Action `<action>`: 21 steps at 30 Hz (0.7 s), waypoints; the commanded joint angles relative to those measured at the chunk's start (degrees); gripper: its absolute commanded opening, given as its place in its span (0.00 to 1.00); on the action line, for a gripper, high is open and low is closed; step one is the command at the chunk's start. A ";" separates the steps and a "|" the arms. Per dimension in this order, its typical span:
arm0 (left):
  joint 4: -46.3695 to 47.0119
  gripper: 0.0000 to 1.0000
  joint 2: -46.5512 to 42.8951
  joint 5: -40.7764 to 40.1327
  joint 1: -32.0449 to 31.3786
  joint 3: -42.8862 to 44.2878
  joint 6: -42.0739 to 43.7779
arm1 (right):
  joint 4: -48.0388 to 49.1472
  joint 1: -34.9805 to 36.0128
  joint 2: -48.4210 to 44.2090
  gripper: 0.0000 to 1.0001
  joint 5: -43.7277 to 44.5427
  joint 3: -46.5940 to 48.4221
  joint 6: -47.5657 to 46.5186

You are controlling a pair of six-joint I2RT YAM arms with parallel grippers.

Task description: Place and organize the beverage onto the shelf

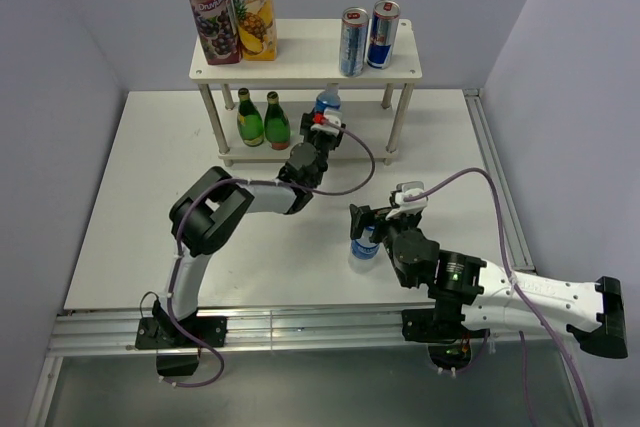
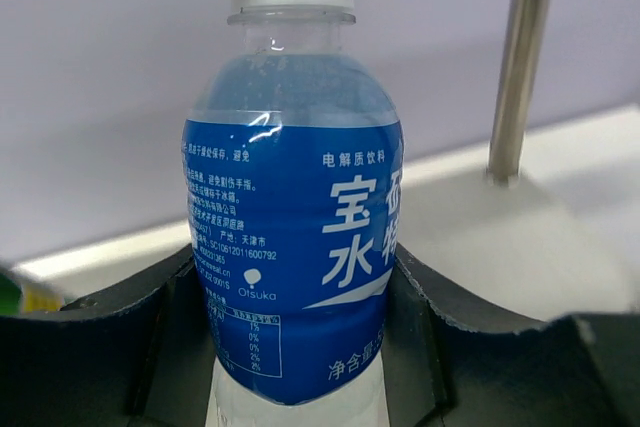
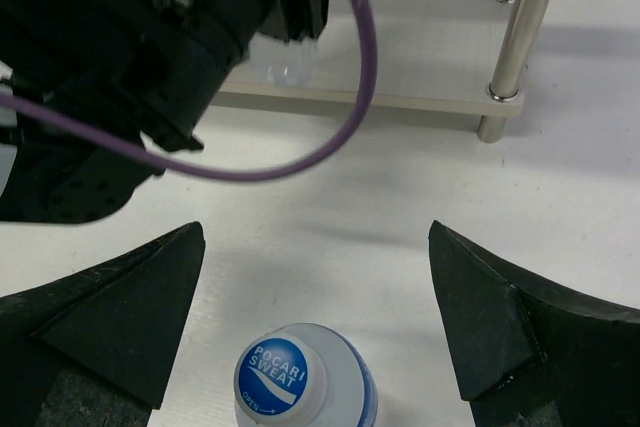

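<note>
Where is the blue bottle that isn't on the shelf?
The small blue-labelled plastic bottle stands on the white table in front of the white two-tier shelf. In the top view it is right of centre, close by the open right claw.

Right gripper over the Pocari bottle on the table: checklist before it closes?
1. right gripper open: ok, jaws stand wide either side of the table bottle.
2. Table bottle upright, cap on: ok.
3. Cap centred between the jaws: not ok, it sits nearer one finger.
4. Jaws low enough to take the body: cannot tell.
5. left gripper shut on the held bottle at the lower tier of the shelf: ok.
6. Way to the shelf: not ok, the left arm and its purple cable lie between.
</note>
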 commanded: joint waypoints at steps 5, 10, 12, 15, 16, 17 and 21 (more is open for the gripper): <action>39.85 0.00 3.30 3.94 3.59 12.34 -4.04 | 3.19 0.12 1.71 1.00 -0.44 1.14 -0.94; 39.94 0.00 8.75 3.94 5.44 15.25 -7.56 | 3.54 -0.58 2.15 1.00 -1.41 1.13 -0.77; 40.02 0.00 11.11 3.77 5.88 16.56 -8.97 | 3.72 -0.76 2.15 1.00 -1.94 1.13 -0.85; 40.02 0.00 13.49 3.50 6.40 17.80 -10.37 | 3.98 -1.20 2.32 1.00 -2.47 1.13 -0.85; 40.02 0.00 13.94 3.50 6.58 17.97 -10.55 | 4.07 -1.29 2.24 1.00 -2.73 1.05 -0.77; 40.02 0.00 14.29 3.50 6.49 18.15 -10.64 | 4.16 -1.37 2.24 1.00 -2.82 1.05 -0.76; 40.11 0.14 14.21 3.68 6.49 16.31 -11.43 | 4.34 -1.73 2.32 1.00 -3.43 1.05 -0.68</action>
